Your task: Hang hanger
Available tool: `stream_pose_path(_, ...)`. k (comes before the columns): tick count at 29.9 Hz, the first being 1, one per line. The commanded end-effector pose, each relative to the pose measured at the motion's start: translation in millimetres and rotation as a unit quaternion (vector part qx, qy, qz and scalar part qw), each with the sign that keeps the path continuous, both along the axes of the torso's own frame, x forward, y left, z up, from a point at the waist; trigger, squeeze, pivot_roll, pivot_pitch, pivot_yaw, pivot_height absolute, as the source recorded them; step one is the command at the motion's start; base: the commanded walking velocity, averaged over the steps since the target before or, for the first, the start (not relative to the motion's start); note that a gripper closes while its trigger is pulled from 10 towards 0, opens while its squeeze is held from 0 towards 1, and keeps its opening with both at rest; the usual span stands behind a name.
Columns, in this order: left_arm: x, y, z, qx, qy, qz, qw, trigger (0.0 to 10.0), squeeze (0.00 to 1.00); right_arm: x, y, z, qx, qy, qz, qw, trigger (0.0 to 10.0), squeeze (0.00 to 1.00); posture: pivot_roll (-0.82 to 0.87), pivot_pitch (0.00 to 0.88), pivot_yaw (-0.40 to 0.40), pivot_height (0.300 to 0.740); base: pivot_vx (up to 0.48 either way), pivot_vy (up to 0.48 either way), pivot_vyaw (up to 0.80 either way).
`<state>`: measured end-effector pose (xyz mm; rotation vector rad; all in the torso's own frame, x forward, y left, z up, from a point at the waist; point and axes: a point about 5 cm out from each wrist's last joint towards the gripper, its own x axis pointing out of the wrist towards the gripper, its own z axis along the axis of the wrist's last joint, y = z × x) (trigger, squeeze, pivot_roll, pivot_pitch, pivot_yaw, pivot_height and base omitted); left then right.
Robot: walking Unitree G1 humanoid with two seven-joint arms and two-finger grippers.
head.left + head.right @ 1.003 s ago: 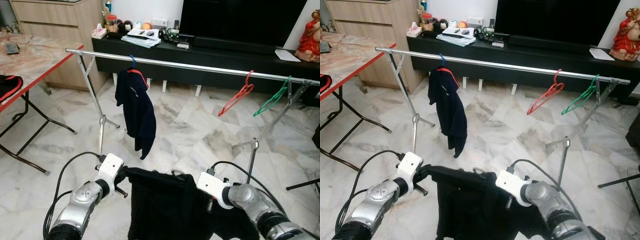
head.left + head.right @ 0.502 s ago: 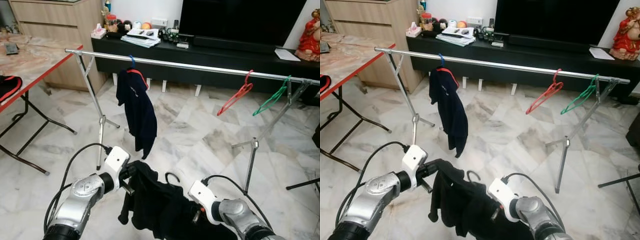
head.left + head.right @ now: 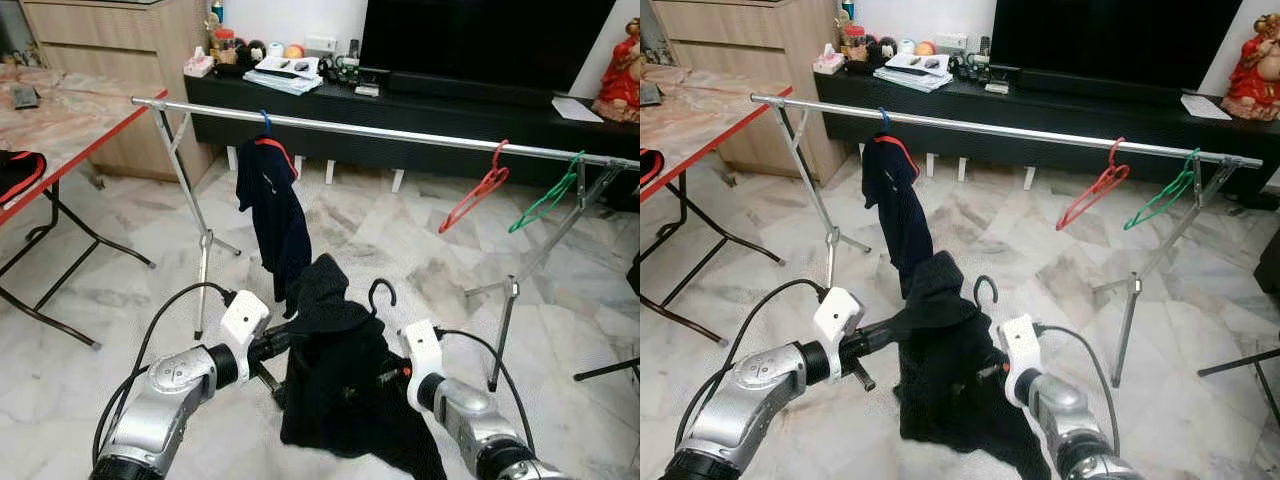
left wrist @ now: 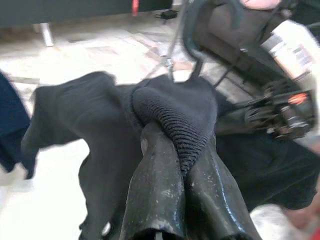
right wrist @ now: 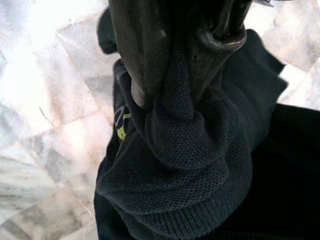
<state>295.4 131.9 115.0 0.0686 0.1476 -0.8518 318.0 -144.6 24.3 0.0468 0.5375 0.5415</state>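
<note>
Black shirt (image 3: 345,390) on its hanger (image 3: 380,293) is sitting at lower centre, both grippers (image 4: 172,165) (image 5: 175,100) pinching fabric; keep lifting level, aiming the hook at the rail (image 3: 400,133).

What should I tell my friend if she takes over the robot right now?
Left gripper: shut on the black shirt's collar.
Right gripper: shut on the shirt's fabric too.
Shirt: held up between both arms, on a hanger whose hook sticks up, below the rail.
Done: shirt is on its hanger and lifted.
Left: raise it and hook it on the rail, perhaps in the gap between the navy shirt and the red hanger, then let go.
</note>
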Motion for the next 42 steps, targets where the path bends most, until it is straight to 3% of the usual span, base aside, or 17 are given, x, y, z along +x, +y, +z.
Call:
stream_pose_path(1, -3.1, -4.8, 6.4, -0.009, -0.008, -0.018, 1.000, 10.0, 1.00, 1.7, -2.2, 1.4, 0.002, -0.001, -0.013, 1.000, 0.0, 0.00, 0.09, 0.053, -0.055, 0.740, 0.000, 0.000, 0.00)
stream_pose_path(8, -5.7, -2.5, 6.6, -0.008, -0.005, -0.019, 1.000, 10.0, 1.00, 4.5, 0.4, 5.3, 0.001, -0.008, 0.001, 1.000, 0.0, 0.00, 0.09, 0.055, -0.056, 0.740, 0.000, 0.000, 0.00)
stream_pose_path(13, -6.0, 3.8, 8.1, -0.003, -0.006, -0.009, 1.000, 10.0, 1.00, 3.2, -0.3, 8.0, -0.009, -0.016, 0.057, 0.998, 0.0, 0.00, 0.09, 0.056, -0.058, 0.740, 0.000, 0.000, 0.00)
stream_pose_path(16, -5.5, 15.2, 5.9, 0.018, -0.006, 0.003, 1.000, 10.0, 1.00, 1.7, -5.9, 12.5, -0.016, -0.023, 0.117, 0.993, 0.0, 0.00, 0.09, 0.055, -0.057, 0.740, 0.000, 0.000, 0.00)
stream_pose_path(19, -9.2, 24.3, -4.1, 0.070, 0.005, -0.006, 0.997, 10.0, 1.00, -0.3, -14.4, 12.2, -0.056, -0.016, 0.153, 0.987, 0.0, 0.00, 0.08, 0.053, -0.056, 0.740, 0.000, 0.000, 0.00)
stream_pose_path(21, -17.9, 33.8, -17.9, 0.111, 0.024, -0.027, 0.993, 10.0, 1.00, -4.7, -24.4, 11.2, -0.100, -0.006, 0.206, 0.973, 0.0, 0.00, 0.07, 0.052, -0.055, 0.740, 0.000, 0.000, 0.00)
stream_pose_path(22, -20.3, 36.9, -21.9, 0.131, 0.028, -0.033, 0.990, 10.0, 0.67, -7.0, -27.1, 11.0, -0.110, -0.003, 0.230, 0.967, 0.0, 0.00, 0.08, 0.051, -0.057, 0.740, 0.000, 0.000, 0.00)
stream_pose_path(23, -20.3, 36.9, -21.9, 0.131, 0.028, -0.033, 0.990, 10.0, 0.67, -7.0, -27.1, 11.0, -0.110, -0.003, 0.230, 0.967, 0.0, 0.00, 0.08, 0.051, -0.057, 0.740, 0.000, 0.000, 0.00)
stream_pose_path(24, -22.2, 38.2, -24.1, 0.145, 0.028, -0.041, 0.988, 10.0, 0.00, -8.7, -28.7, 11.1, -0.114, 0.000, 0.247, 0.962, 0.0, 0.00, 0.08, 0.051, -0.057, 0.740, 0.000, 0.000, 0.00)
stream_pose_path(26, -24.1, 39.1, -27.5, 0.152, 0.033, -0.054, 0.986, 10.0, 0.00, -10.7, -31.3, 11.2, -0.128, 0.003, 0.272, 0.954, 0.0, 0.00, 0.08, 0.049, -0.058, 0.740, 0.000, 0.000, 0.00)
stream_pose_path(30, -28.7, 36.7, -32.6, 0.164, 0.053, -0.105, 0.980, 10.0, 0.00, -16.4, -33.7, 14.8, -0.159, 0.003, 0.369, 0.916, 0.0, 0.00, 0.07, 0.043, -0.060, 0.740, 0.000, 0.000, 0.00)
stream_pose_path(34, -25.7, 34.2, -35.8, 0.169, 0.052, -0.119, 0.977, 10.0, 0.00, -16.6, -31.0, 19.8, -0.146, 0.004, 0.406, 0.902, 0.0, 0.00, 0.07, 0.037, -0.068, 0.740, 0.000, 0.000, 0.00)
stream_pose_path(35, -23.0, 31.1, -36.4, 0.170, 0.054, -0.132, 0.975, 10.0, 0.00, -18.1, -29.7, 20.3, -0.149, 0.010, 0.429, 0.891, 0.0, 0.00, 0.08, 0.034, -0.072, 0.740, 0.000, 0.000, 0.00)
stream_pose_path(37, -21.5, 27.6, -36.6, 0.169, 0.059, -0.146, 0.973, 10.0, 0.00, -19.3, -29.7, 19.2, -0.159, 0.017, 0.442, 0.883, 0.0, 0.00, 0.08, 0.033, -0.078, 0.740, 0.000, 0.000, 0.00)
stream_pose_path(42, -20.1, 20.5, -35.1, 0.159, 0.066, -0.174, 0.969, 10.0, 0.00, -17.4, -24.8, 19.7, -0.162, 0.009, 0.442, 0.882, 0.0, 0.00, 0.08, 0.022, -0.080, 0.740, 0.000, 0.000, 0.00)
